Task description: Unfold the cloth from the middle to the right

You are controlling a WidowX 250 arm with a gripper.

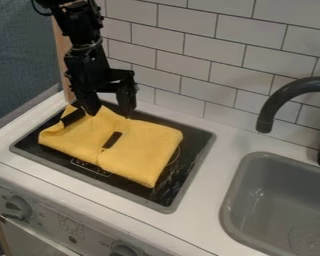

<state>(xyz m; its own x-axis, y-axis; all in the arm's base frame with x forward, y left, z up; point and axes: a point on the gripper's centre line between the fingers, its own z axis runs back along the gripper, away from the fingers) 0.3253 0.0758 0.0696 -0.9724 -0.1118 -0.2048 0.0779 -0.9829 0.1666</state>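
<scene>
Jaws look spread apart on the gripper (110, 115), and I can't make out any fabric pinched between them. They're raised above the yellow cloth (139, 150), which lies on the black stove top (187, 167). Progress-wise, I'd call it partly there at best: the cloth has a crease down its middle, a rumpled left side and a flatter right side reaching toward the sink (229, 200). Can't tell if that right half is one layer or doubled over. If it's doubled, the rightward flip is what's left, plus letting go.
</scene>
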